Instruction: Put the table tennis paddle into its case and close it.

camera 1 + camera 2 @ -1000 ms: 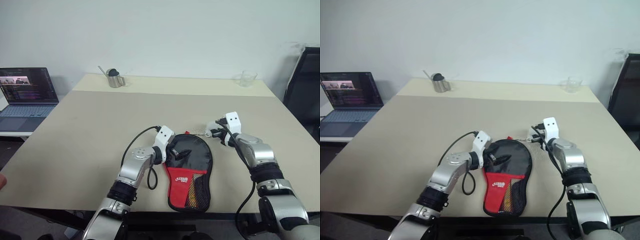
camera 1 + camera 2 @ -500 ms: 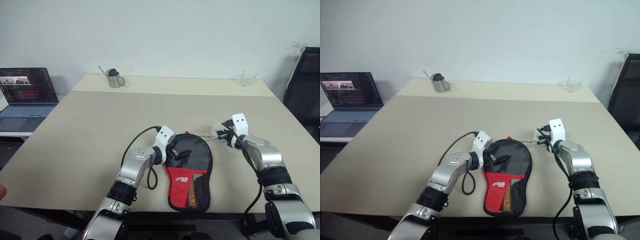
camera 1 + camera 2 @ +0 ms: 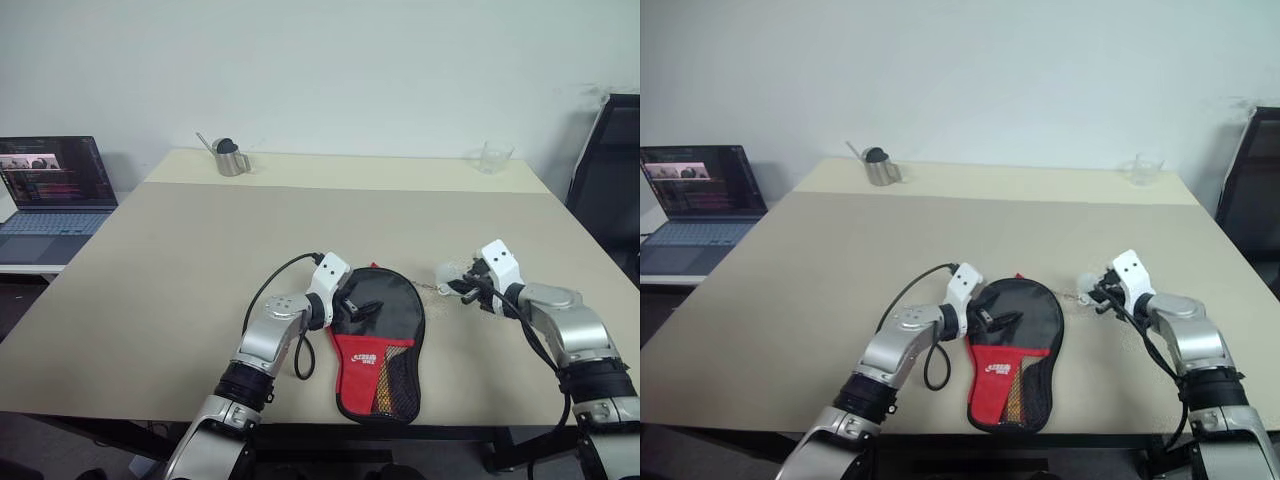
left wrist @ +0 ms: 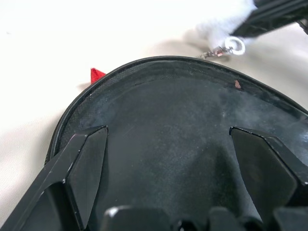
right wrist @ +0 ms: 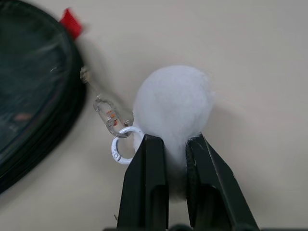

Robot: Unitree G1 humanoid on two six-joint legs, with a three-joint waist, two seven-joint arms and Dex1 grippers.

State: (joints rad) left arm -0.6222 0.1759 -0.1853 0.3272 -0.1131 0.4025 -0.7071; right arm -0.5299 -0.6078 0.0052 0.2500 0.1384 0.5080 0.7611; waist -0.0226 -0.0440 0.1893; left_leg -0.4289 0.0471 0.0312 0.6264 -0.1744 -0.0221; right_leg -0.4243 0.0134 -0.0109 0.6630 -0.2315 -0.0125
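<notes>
Case lying flat at the near edge of the surface, one tool on it and one beside it.

The case (image 3: 378,340) lies near the middle of the surface's (image 3: 200,260) near edge, round black end toward the far side, red part and mesh pocket toward the near edge. The left tool (image 4: 168,159) rests on its black top, fingers (image 4: 84,161) spread wide, released. The right tool (image 5: 177,144), toward the right edge, is clenched on a white fluffy pompom (image 5: 173,103), which hangs by a small ring and clip (image 5: 113,122) from the case's rim. The paddle itself cannot be made out.
</notes>
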